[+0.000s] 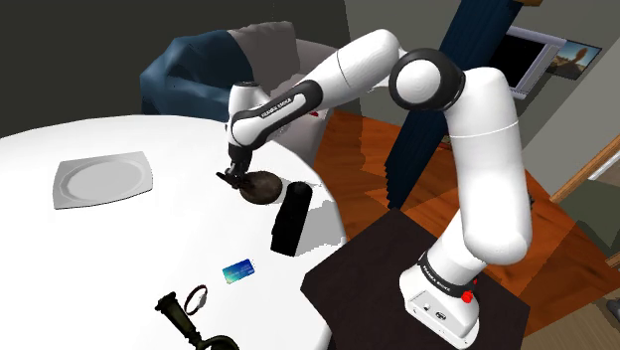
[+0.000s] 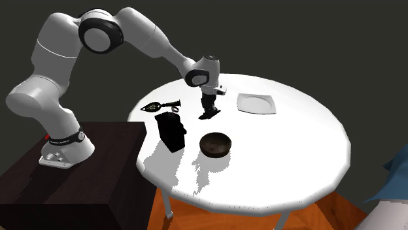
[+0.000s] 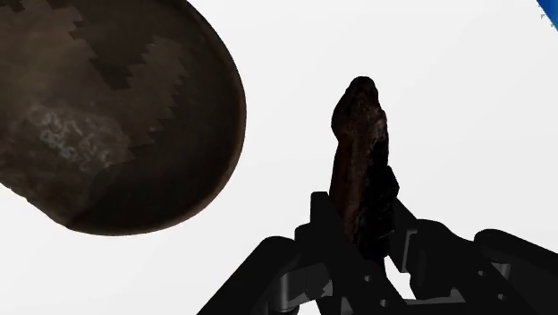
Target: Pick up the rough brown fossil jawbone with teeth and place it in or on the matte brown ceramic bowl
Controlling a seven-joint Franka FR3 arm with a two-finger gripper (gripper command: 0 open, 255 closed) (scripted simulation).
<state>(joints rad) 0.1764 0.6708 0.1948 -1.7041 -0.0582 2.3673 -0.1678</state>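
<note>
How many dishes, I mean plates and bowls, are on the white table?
2. A dark brown bowl lies near the tall black object; a white square plate lies apart, toward the shoulder view's left. None seems hidden.

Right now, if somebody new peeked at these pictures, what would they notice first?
The big white arm bending over the round white table catches the eye first. Its black end effector is clamped on a rough brown jawbone. Close by on the table sits a dark brown bowl with nothing in it.
</note>
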